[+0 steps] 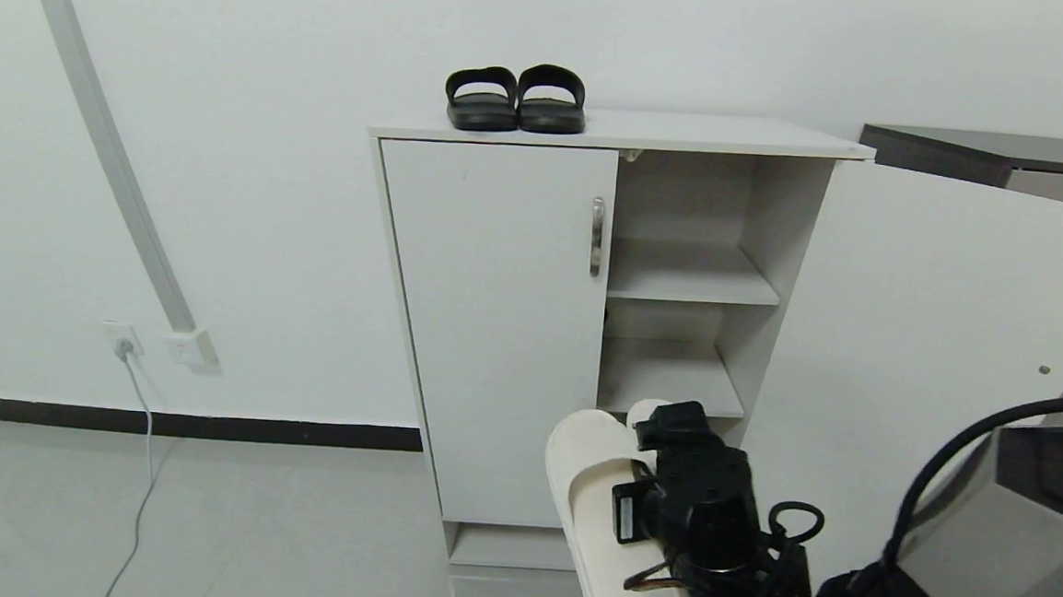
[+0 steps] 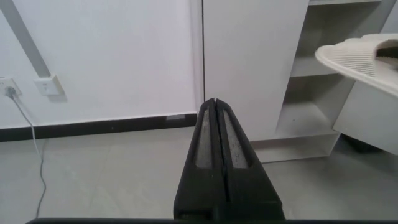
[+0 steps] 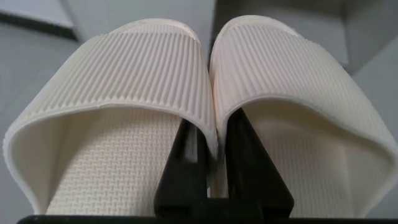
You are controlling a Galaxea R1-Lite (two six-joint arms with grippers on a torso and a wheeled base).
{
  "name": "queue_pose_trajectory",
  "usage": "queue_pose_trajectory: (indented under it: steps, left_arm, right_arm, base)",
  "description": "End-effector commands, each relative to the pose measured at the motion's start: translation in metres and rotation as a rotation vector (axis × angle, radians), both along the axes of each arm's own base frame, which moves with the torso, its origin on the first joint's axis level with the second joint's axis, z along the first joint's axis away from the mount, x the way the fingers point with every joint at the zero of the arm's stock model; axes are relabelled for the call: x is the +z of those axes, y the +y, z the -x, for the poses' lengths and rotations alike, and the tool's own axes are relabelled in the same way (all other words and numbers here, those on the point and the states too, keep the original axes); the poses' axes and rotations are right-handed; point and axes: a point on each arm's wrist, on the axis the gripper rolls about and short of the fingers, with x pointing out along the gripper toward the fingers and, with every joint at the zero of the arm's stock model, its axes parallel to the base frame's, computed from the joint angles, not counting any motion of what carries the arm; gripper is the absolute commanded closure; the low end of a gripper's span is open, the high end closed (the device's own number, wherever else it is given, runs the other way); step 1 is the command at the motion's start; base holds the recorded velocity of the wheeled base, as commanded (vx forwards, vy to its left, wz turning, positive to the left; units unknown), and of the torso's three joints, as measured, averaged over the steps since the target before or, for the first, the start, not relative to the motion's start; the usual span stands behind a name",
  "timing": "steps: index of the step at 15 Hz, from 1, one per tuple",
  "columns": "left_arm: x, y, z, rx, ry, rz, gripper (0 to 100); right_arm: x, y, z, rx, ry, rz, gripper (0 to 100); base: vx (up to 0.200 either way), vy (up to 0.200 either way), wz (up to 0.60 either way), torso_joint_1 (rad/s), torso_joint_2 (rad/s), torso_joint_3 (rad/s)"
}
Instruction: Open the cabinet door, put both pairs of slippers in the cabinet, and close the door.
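Step in hand is stowing the first pair: right gripper (image 3: 214,152) fingers pinch the white slippers (image 1: 594,487) together just before the lower shelf (image 1: 665,380) of the open cabinet (image 1: 492,333), left gripper (image 2: 214,143) fingers closed and empty, black slippers (image 1: 516,99) on cabinet top; next move likely needs a level push inward.

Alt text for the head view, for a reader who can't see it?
The right gripper holds a pair of white slippers low before a white cabinet whose right door stands open. A pair of black slippers sits on its top; its left door is shut.
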Motion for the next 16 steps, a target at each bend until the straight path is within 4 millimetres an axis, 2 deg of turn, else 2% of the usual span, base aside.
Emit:
queue_pose_trajectory:
  steps: [1,2,11,16]
  left_arm:
    - [0.000,0.000,0.000,0.000,0.004,0.000,100]
    - [0.000,0.000,0.000,0.000,0.006,0.002,100]
    - [0.000,0.000,0.000,0.002,0.004,0.005,100]
    - [0.000,0.000,0.000,0.003,0.004,0.004,100]
  right_arm:
    - [-0.033,0.016,-0.029,-0.134,-0.007,0.021,100]
    - [-0.032,0.015,-0.035,-0.162,-0.017,0.016,100]
    - [-0.038,0.015,-0.044,-0.184,-0.018,0.020,100]
    - [-0.046,0.023,-0.050,-0.165,-0.014,0.022,100]
  base:
    - [0.000,0.000,0.00,0.000,0.00,0.000]
    - [0.000,0.000,0.00,0.000,0.00,0.000]
    - [0.000,-0.200,0.00,0.004,0.00,0.002]
    - [0.000,0.000,0.00,0.000,0.00,0.000]
